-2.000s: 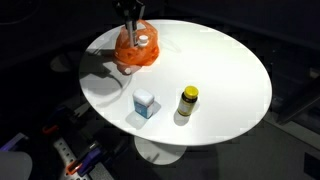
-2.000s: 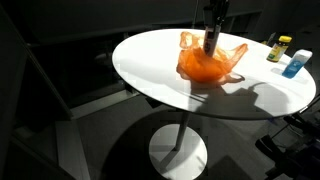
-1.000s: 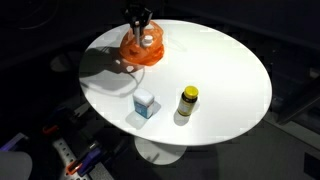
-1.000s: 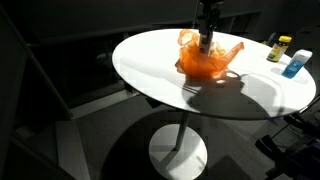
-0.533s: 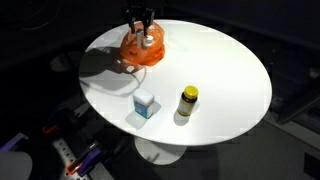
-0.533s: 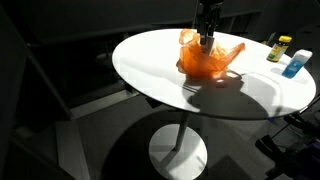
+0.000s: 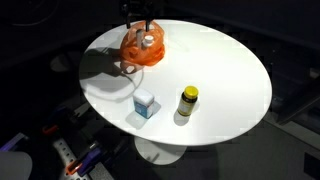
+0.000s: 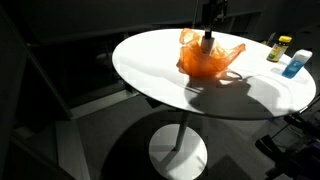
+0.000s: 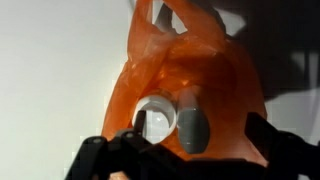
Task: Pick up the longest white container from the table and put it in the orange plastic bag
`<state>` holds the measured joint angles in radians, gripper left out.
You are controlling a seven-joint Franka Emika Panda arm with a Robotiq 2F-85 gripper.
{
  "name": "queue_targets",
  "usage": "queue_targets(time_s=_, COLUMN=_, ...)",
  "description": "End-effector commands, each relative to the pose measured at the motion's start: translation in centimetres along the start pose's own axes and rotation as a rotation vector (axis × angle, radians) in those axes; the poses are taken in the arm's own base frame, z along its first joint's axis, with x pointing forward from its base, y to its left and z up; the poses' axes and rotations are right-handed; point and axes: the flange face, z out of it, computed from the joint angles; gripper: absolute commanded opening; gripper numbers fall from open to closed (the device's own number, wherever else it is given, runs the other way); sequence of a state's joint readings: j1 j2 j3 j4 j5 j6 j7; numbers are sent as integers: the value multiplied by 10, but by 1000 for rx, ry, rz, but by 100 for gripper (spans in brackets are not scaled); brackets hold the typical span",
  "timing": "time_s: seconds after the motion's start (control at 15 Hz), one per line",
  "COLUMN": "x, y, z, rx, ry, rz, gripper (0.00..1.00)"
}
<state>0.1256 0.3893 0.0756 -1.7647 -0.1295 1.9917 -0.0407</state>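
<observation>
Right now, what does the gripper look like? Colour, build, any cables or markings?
The gripper is black: two chunky fingers with jointed, linkage-like outlines in the wrist view. In both exterior views it reads as a dark, narrow shape against a dark background. No cables or markings can be made out.

Nothing legible anywhere: the jar point(image 7: 188, 101) wears a pale, blurred label, the box point(image 7: 145, 104) shows only blue and white, and the container point(image 7: 147, 42) in the bag point(image 7: 132, 51) is too small to read.

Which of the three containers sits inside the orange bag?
The white container; the pale blue box and yellow-capped jar stand outside the orange bag on the table.
</observation>
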Motion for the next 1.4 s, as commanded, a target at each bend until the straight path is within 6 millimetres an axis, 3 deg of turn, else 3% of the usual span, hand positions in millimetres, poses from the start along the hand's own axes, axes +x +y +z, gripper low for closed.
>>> queue_targets(time_s=0.0, x=-27, y=9, z=-21, rx=8, ry=-68, rz=56, gripper=99)
queue_targets(time_s=0.33, x=-65, y=20, z=-35, rx=20, ry=-151, rz=155, gripper=100)
queue_targets(time_s=1.0, x=-145, y=34, z=-45, rx=41, ry=-31, rz=255, gripper=100)
queue_targets(time_s=1.27, x=-159, y=34, z=-43, rx=29, ry=-4, rz=270, gripper=100)
queue_targets(time_s=1.33, x=-147, y=33, z=-42, rx=22, ry=-31, rz=242, gripper=100)
